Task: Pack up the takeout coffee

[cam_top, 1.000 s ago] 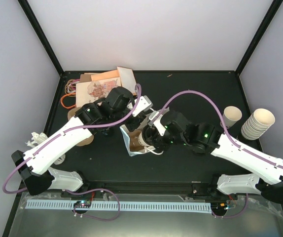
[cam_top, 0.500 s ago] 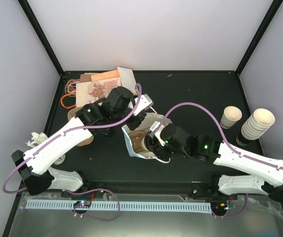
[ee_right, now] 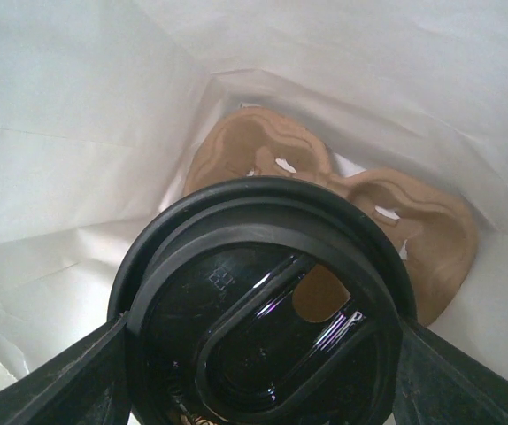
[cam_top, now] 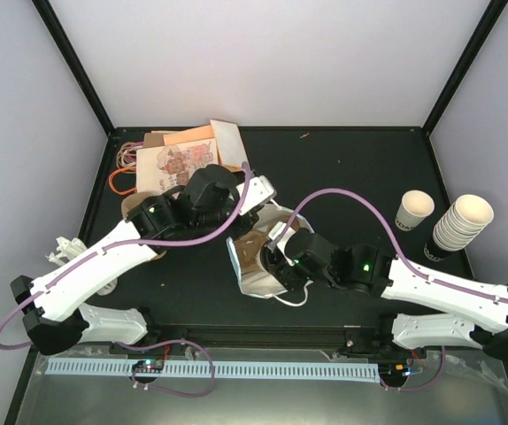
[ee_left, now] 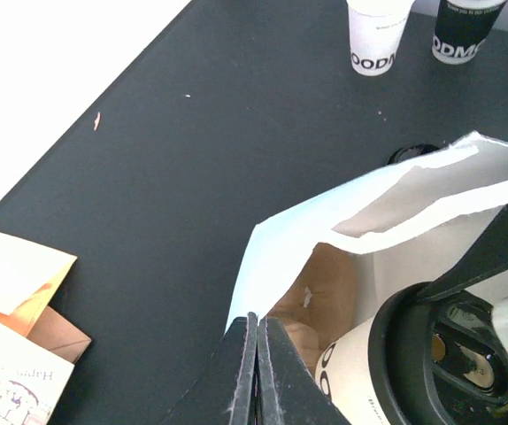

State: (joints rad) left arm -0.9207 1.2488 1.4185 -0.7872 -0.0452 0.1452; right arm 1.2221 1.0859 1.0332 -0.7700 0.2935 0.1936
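A white paper bag [cam_top: 250, 276] stands open mid-table. My left gripper [cam_top: 254, 202] is shut on its rim [ee_left: 256, 323], pinching the paper between both fingers. Inside the bag is the takeout coffee [ee_right: 263, 301], a cream cup [ee_left: 353, 376] with a round black lid [ee_left: 431, 354]. My right gripper [ee_right: 263, 354] reaches down into the bag [ee_right: 77, 115] and is shut on the lid, one finger [ee_right: 68, 381] on each side. Below the cup, a brown pulp carrier [ee_right: 369, 208] lies at the bag's bottom. From above, the right gripper [cam_top: 276, 266] hides the cup.
A single cream cup [cam_top: 415, 209] and a stack of lidless cups [cam_top: 463, 221] stand at the right edge. Cards and envelopes [cam_top: 179, 152] and orange bands [cam_top: 121, 177] lie at the back left. A white crumpled object [cam_top: 64, 248] sits at the far left.
My right gripper has moved toward the near edge and down into the bag with the coffee. The bag's mouth has widened and shifted slightly nearer; the left gripper keeps its hold on the rim.
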